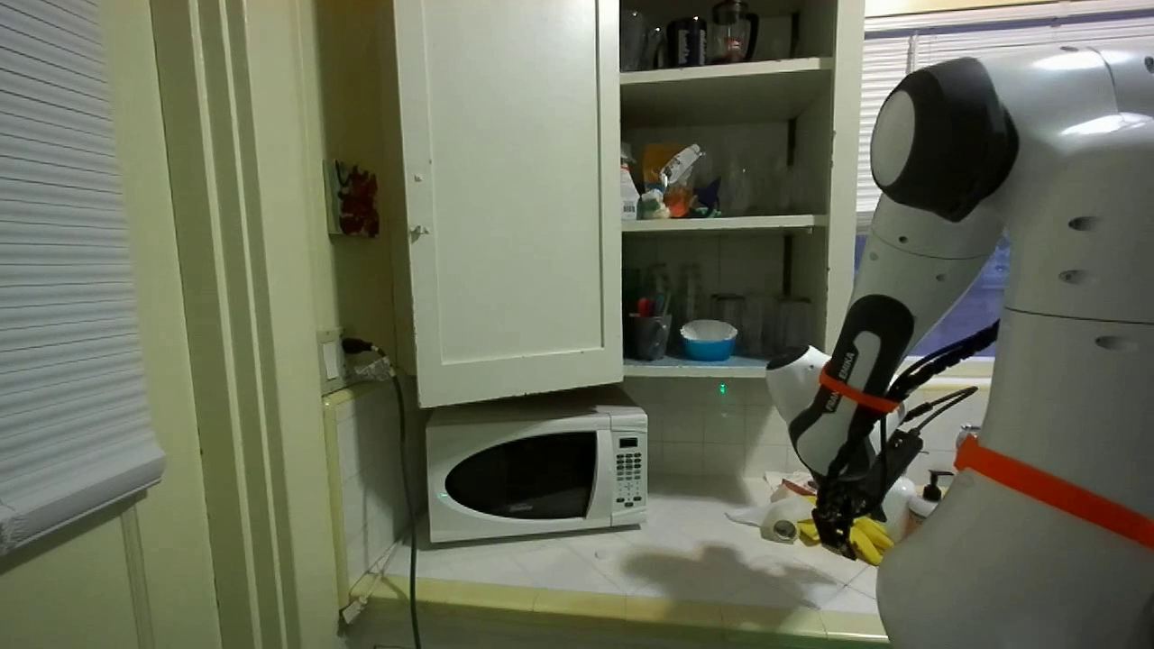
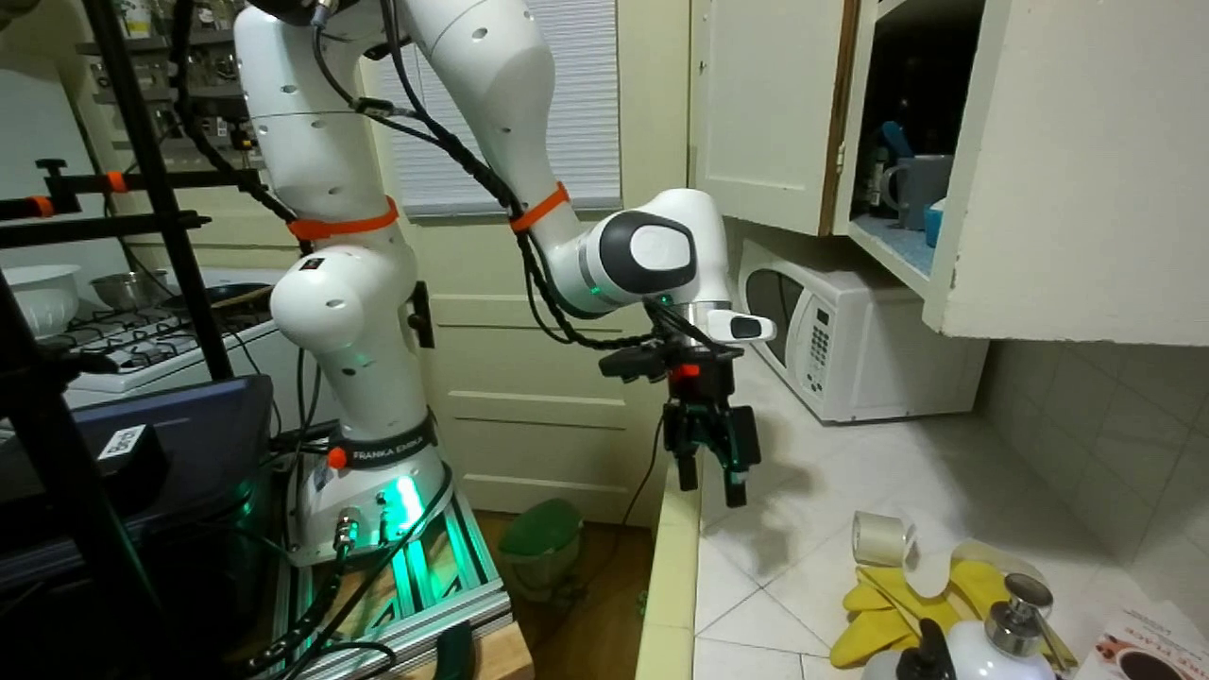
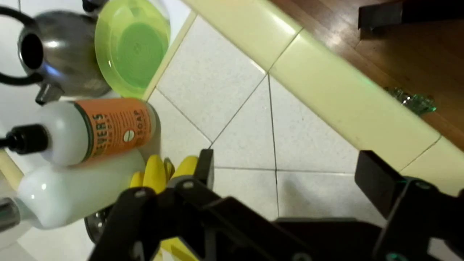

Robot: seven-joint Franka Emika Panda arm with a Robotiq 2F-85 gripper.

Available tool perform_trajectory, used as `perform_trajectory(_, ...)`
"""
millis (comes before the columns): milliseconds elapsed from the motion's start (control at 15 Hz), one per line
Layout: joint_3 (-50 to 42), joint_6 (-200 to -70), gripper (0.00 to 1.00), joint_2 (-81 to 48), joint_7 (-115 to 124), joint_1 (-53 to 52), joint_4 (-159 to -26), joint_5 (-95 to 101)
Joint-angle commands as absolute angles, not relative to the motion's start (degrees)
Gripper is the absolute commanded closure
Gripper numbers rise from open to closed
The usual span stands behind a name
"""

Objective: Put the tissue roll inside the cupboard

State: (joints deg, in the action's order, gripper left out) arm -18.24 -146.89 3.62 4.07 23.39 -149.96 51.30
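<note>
Currently, the end effector (image 2: 711,480) hangs spread above the table (image 2: 822,486), nothing between its fingers (image 3: 377,183); the roll (image 2: 876,538) lies there on its side, lower and nearer the wall (image 2: 1086,406), beside the gloves (image 2: 880,619). The roll's axis seems to point wallward, the likely direction of approach.

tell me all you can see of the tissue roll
The tissue roll is a whitish, papery-looking cylinder lying on its side on the tiled counter, its dark core showing at one end. A loose strip trails across the yellow gloves beside it; whether the roll itself touches them is unclear.
</note>
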Motion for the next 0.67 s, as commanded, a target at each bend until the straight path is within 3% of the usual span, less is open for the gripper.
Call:
perform_trajectory(0, -22.45, -161.89, 0.00, -5.02, -4.57, 24.79, -145.24, 54.42)
perform_trajectory(200, -22.62, -171.91, 0.00, -10.75, -11.88, 24.45, -140.92, 51.59)
perform_trajectory(600, -26.32, -172.37, 0.00, -15.09, 4.44, 18.18, -132.24, 72.90)
